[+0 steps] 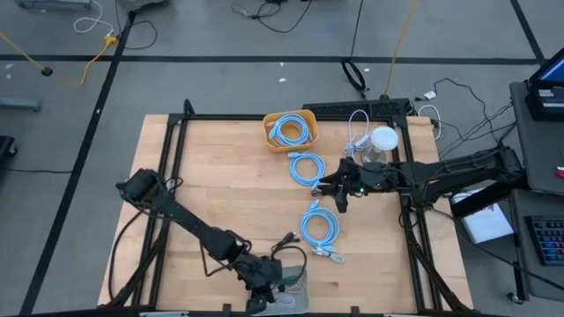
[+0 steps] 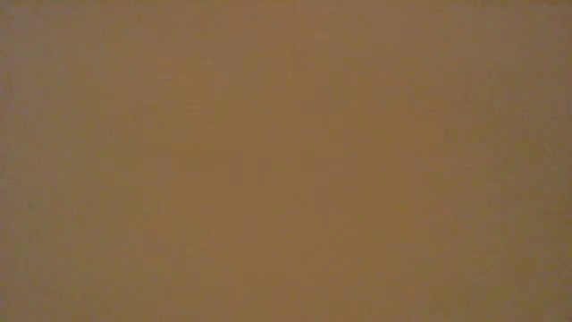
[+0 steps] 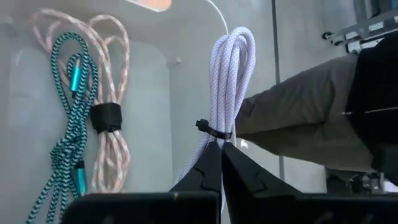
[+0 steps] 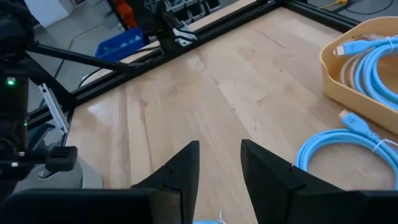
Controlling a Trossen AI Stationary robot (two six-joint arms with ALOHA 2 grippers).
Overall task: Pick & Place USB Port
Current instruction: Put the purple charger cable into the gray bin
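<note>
White braided USB cable (image 3: 231, 74), coiled and cinched with a black tie, pinched between the fingers of the left gripper (image 3: 222, 149). It hangs upright above a clear bin (image 3: 149, 93) at the near worktop edge, likely the drop point. The bin already holds a teal braided cable (image 3: 68, 124) and a pink braided cable (image 3: 112, 112), bundled by a black strap.

Left gripper (image 1: 269, 280): closed tight on the coil just below the tie, probably so the loops stay together.

A loose blue cable coil lies mid-worktop (image 1: 211, 176); another (image 1: 307, 167) sits just beside a yellow tray (image 1: 269, 139) holding one more.

Right gripper (image 4: 219, 163): slightly parted, holding nothing, high over bare wood near the blue coils, seemingly waiting.

Low view is blank; nothing to read there.
</note>
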